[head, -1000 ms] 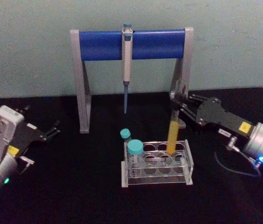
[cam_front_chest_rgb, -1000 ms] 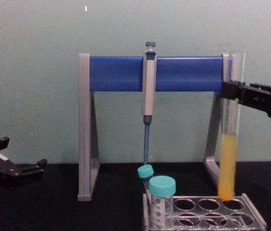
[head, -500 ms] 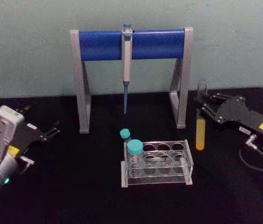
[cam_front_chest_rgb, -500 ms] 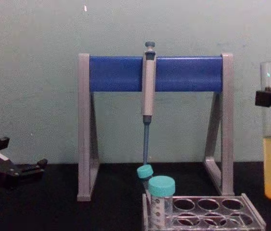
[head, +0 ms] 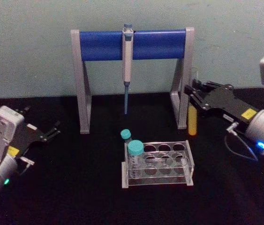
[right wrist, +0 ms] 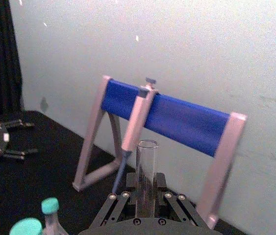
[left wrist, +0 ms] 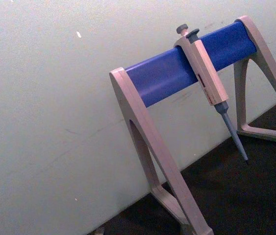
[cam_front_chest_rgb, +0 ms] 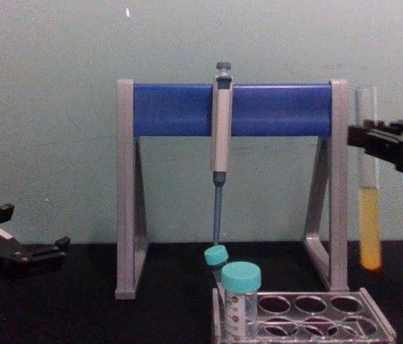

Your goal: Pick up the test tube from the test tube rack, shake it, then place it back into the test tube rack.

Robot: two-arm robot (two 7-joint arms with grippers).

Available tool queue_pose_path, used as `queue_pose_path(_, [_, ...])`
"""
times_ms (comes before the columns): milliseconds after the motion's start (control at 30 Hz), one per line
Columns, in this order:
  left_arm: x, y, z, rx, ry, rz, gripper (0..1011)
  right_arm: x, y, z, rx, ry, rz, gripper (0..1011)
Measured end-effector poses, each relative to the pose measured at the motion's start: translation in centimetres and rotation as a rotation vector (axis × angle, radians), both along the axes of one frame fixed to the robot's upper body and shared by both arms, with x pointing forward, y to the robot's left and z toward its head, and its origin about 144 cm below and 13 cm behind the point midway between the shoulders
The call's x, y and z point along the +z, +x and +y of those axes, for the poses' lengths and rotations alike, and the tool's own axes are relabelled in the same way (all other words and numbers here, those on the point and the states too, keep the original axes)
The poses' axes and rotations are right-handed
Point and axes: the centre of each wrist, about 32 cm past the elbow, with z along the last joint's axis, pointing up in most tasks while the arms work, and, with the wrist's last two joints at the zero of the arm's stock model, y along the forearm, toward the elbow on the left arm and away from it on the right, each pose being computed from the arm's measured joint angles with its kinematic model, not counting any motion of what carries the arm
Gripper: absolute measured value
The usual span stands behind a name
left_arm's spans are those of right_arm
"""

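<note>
**Progress:** we log the pick-up as done. The test tube (cam_front_chest_rgb: 369, 215) is out of the test tube rack (head: 189, 161). It hangs upright in the air, behind and to the right of the rack, just beside the right leg of the stand (head: 132, 44). We judge the shaking step to be in hand; the return to a hole is not yet done.

**Right pincer** (head: 193, 95): clenched on the test tube's upper part, below its open mouth.

**Left pincer** (head: 56, 128): released, fingers apart, parked low at the left of the desk (head: 75, 187), well apart from the rack.

**Containers:**
- Test tube: clear glass, no cap, yellow liquid in the lower part, the rest empty.
- Rack: wide teal-capped tube (head: 135, 149) at the left end, in front; smaller teal-capped tube (head: 125, 135) tilted behind it. We cannot tell their contents. The other holes we see stand empty.
- Pipette (head: 127, 61): hangs on the stand's blue bar, tip clear of the desk
</note>
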Motion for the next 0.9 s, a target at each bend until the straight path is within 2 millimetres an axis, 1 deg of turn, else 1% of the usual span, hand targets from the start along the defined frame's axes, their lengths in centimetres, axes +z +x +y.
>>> queue_pose_path(200, [0.0,0.0,0.0,0.0,0.0,0.0,1001,-0.4,1.0,1.5,0.087,0.063,-0.013,232])
queue_pose_path(400, [0.0,0.0,0.0,0.0,0.0,0.0,1001,-0.6,1.2,2.0,0.171,0.127,0.011,232])
queue_pose_path(500, [0.0,0.0,0.0,0.0,0.0,0.0,1001,-0.6,1.1,1.7,0.214,0.158,0.032,232])
queue_pose_path(633, [0.0,0.0,0.0,0.0,0.0,0.0,1001,-0.3,0.5,0.8,0.263,0.173,0.063,232])
queue_pose_path(767, [0.0,0.0,0.0,0.0,0.0,0.0,1001,-0.1,-0.1,0.1,0.276,0.161,0.085,232])
queue_pose_path(900, [0.0,0.0,0.0,0.0,0.0,0.0,1001,0.3,-1.3,-1.2,0.263,0.114,0.104,232])
